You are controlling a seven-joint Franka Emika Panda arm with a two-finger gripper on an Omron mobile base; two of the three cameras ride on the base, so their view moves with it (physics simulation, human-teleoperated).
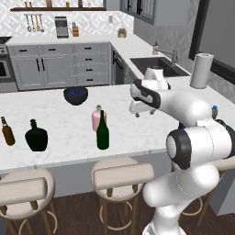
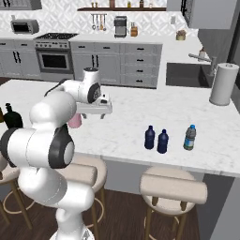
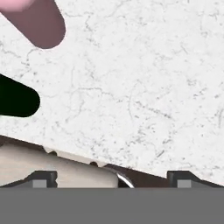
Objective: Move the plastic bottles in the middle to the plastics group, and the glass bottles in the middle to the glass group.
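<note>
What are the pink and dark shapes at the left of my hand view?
Observer: A squat pink bottle and a tall green wine bottle, standing close together mid-counter.
Operator: Where is the glass group?
Observer: A brown bottle and a black bottle stand at the counter's left end.
Operator: And the plastics?
Observer: Two dark blue bottles and a clear blue-capped bottle stand together toward the right end.

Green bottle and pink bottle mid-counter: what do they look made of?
Green bottle: likely glass, dark and glossy, with a slim wine-bottle shape. Pink bottle: opaque, matte pink with a pale cap; it could be glass or plastic, the render leaves it open. Both stand on a white marble-look counter.
</note>
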